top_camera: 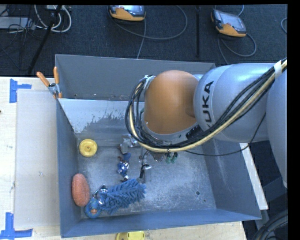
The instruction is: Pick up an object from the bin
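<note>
Blue bristly brush (123,193) by the near wall of the bin (187,190), tool (133,169) just above it.
The brush lies left of middle, one end toward the left corner. The tool's fingers stand apart, tips close to the brush's upper edge, nothing between them. An orange-red oval lump (80,189) lies just left of the brush; a yellow round piece (88,147) sits farther back.

yellow disc (88,147) lying flat at left; orange-red oval (80,190) lying nearer the front, apart | orange-black device (126,11) lying on dark floor (93,42)
</note>
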Available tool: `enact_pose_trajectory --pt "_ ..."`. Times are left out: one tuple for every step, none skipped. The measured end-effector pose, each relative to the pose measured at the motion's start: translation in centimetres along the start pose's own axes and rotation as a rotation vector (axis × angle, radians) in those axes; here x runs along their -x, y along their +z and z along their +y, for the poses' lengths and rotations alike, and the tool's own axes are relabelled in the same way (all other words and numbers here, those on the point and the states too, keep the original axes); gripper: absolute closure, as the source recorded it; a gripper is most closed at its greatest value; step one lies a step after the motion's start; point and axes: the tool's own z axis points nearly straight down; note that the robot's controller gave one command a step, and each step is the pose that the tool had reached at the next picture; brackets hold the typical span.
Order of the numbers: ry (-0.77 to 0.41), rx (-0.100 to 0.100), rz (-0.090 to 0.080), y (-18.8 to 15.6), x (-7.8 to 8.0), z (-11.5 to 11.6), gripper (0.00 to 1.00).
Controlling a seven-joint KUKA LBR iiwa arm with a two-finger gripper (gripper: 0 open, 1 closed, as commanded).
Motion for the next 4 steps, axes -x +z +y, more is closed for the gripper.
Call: enact_pose_trajectory --pt "-0.02 -0.001 -0.015 3.3 -4.5 1.2 0.0" --pt "-0.197 0.0 -0.007 7.2 -4.9 0.1 0.0" --pt "-0.293 -0.003 -0.008 9.5 -4.2 1.1 0.0" --pt "-0.25 0.001 -0.01 10.7 -4.0 3.1 1.0"
